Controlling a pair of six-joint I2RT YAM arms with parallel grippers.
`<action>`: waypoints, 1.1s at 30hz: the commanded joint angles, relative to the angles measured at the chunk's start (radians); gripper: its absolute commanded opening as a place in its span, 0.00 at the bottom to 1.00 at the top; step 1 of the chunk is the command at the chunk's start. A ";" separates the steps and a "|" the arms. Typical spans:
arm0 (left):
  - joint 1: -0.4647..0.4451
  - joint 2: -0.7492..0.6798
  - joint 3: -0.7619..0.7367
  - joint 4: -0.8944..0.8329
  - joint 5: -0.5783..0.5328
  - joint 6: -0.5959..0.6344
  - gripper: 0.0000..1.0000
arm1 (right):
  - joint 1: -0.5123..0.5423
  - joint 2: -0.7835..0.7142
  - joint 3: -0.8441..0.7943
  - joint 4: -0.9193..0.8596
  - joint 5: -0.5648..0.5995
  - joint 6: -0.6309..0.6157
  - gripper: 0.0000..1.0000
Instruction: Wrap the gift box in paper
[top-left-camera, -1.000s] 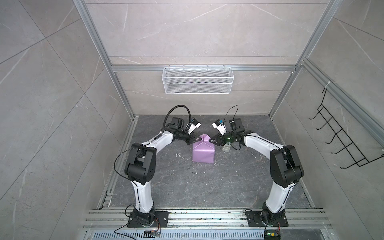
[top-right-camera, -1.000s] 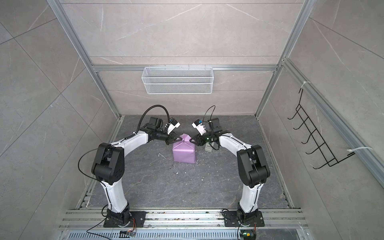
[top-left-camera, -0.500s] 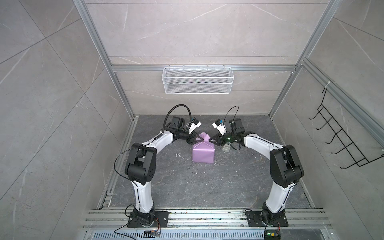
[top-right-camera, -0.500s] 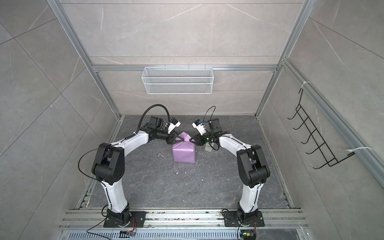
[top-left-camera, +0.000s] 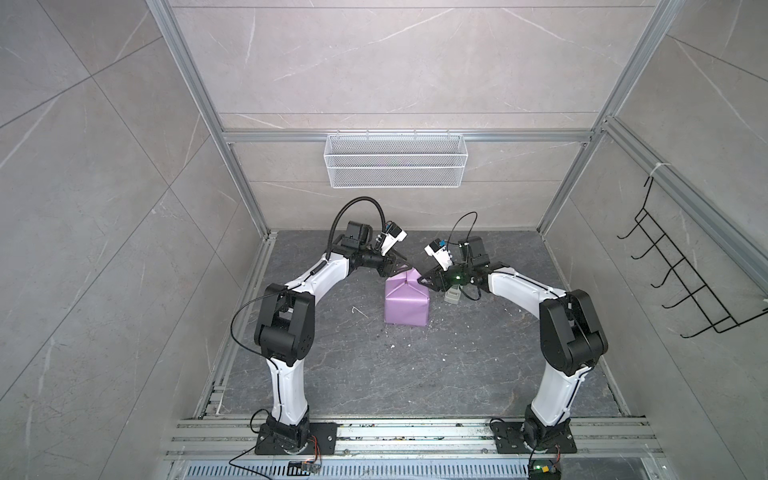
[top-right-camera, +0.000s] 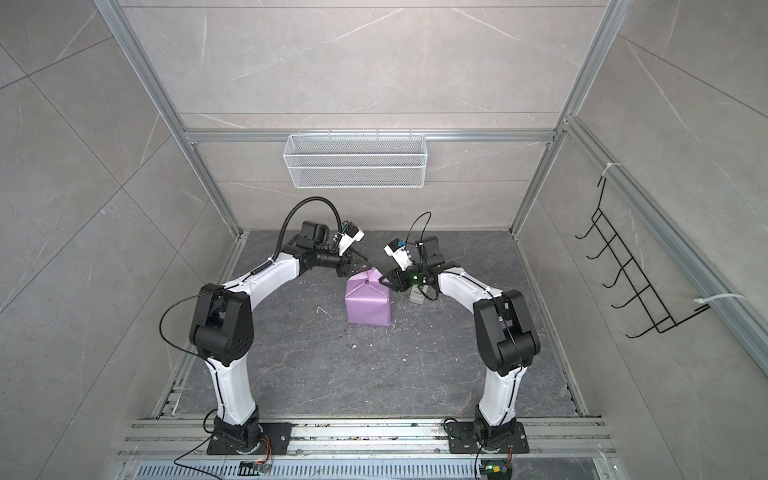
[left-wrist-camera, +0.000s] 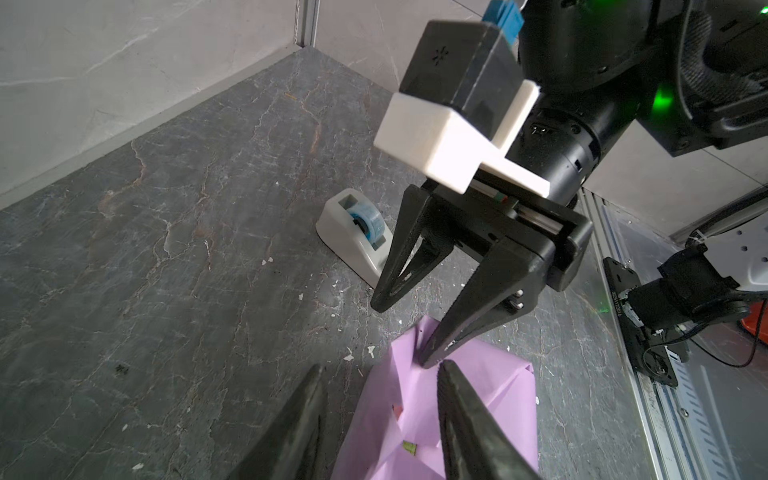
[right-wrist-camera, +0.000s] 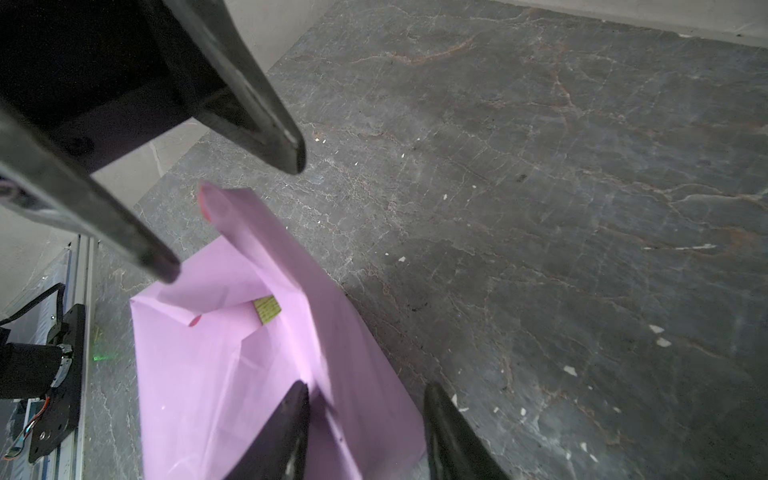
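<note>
**Student:** Where does the flat olive-green gift box (right-wrist-camera: 267, 309) lie?

**Tutor:** Mid-table on the dark grey, stone-patterned tabletop (top-left-camera: 374, 374). The thin lilac-purple paper (top-left-camera: 405, 305) encloses almost all of it. Only a small green patch shows through a gap in the end folds, in both wrist views.

**Student:** And the two claws?

**Tutor:** Both work at the parcel's far end, close together. The left gripper (left-wrist-camera: 380, 368) has its jaws apart above the folds and holds nothing. The right gripper (right-wrist-camera: 365, 386) also has its jaws parted. The upstanding, pointed end flap (right-wrist-camera: 232, 224) runs between them, unclamped.

**Student:** What may fail from here?

**Tutor:** Most likely the flap. It stands free with no tape visible on it, so it may spring open and widen the gap. A hard pinch on its ridge could crease or tear such thin paper. A sideways push could slide the light parcel. The opposing fingertips nearly meet, so they could collide. The small grey-white tape dispenser (left-wrist-camera: 357, 237) sits near the parcel, beneath the right wrist.
</note>
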 joint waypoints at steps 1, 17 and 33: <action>-0.006 0.014 0.044 -0.028 0.041 0.002 0.43 | 0.004 0.000 -0.013 -0.011 0.013 0.014 0.47; -0.008 0.018 0.070 -0.049 0.069 0.001 0.09 | 0.004 0.004 -0.009 -0.011 0.014 0.020 0.47; -0.014 -0.025 0.037 -0.024 0.027 0.000 0.00 | 0.005 -0.044 0.005 0.014 0.019 0.151 0.59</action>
